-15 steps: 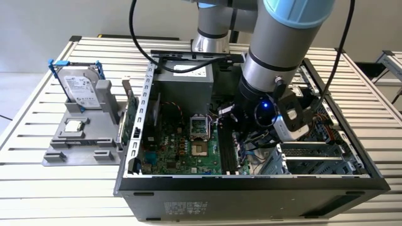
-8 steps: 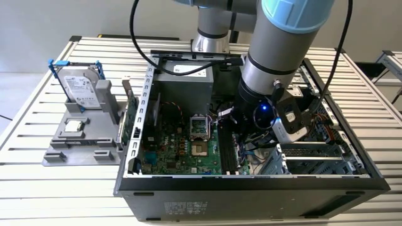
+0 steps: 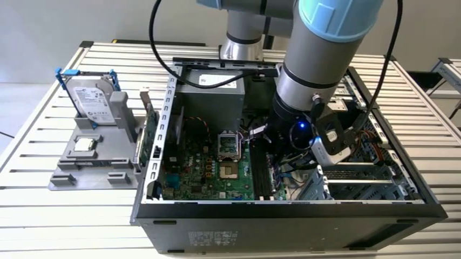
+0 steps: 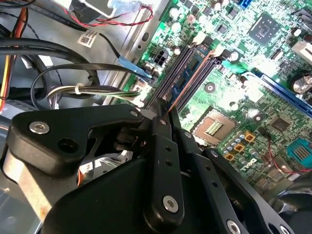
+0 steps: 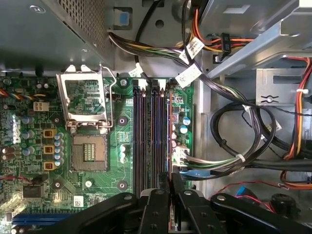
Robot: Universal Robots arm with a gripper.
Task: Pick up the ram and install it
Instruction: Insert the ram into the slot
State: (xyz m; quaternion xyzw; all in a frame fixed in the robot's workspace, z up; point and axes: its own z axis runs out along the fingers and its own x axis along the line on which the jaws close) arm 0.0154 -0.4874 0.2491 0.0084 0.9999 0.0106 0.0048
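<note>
The tool (image 5: 170, 183) pinches the thin green ram (image 5: 170, 146) edge-on over the motherboard (image 5: 97, 122) slots

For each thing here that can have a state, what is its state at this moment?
computer case: side open, lying on the table.
CPU socket: lid raised, no processor in it.
memory slots: gripper directly over them.
gripper: fingers closed on a thin edge-on strip, apparently the ram.
hard drive: upright in the grey holder.
</note>
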